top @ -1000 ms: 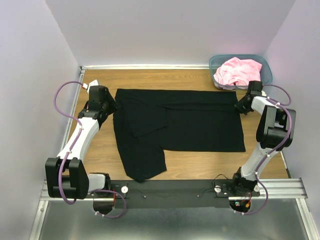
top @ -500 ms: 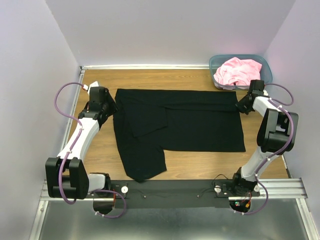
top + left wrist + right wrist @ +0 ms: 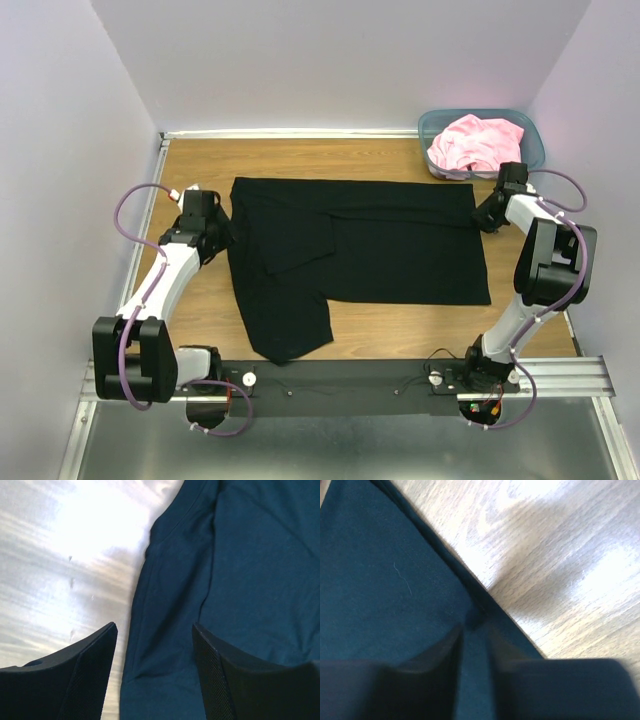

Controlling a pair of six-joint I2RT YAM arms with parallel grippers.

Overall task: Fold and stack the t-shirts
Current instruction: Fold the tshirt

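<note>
A large black t-shirt (image 3: pixel 380 250) lies spread on the wooden table (image 3: pixel 200 165), with one side panel folded in over its middle and a sleeve hanging toward the near edge. The pink t-shirt (image 3: pixel 478 143) sits crumpled in the teal bin. My left gripper (image 3: pixel 222 226) hovers open over the black t-shirt's (image 3: pixel 240 570) left edge, and its jaws (image 3: pixel 154 630) straddle the hem without holding it. My right gripper (image 3: pixel 484 214) is low at the black t-shirt's (image 3: pixel 380 580) far right corner. Its jaws (image 3: pixel 474 632) are blurred and narrowly parted, with cloth lying in the gap.
The teal bin (image 3: pixel 536 152) stands in the back right corner, just behind my right gripper. Walls close the table in on the left, back and right. A black rail (image 3: pixel 340 378) with the arm bases runs along the near edge.
My right gripper's jaws have parted from shut at the shirt corner. My left gripper has slid a little toward the near edge along the shirt's left side and opened slightly wider.
</note>
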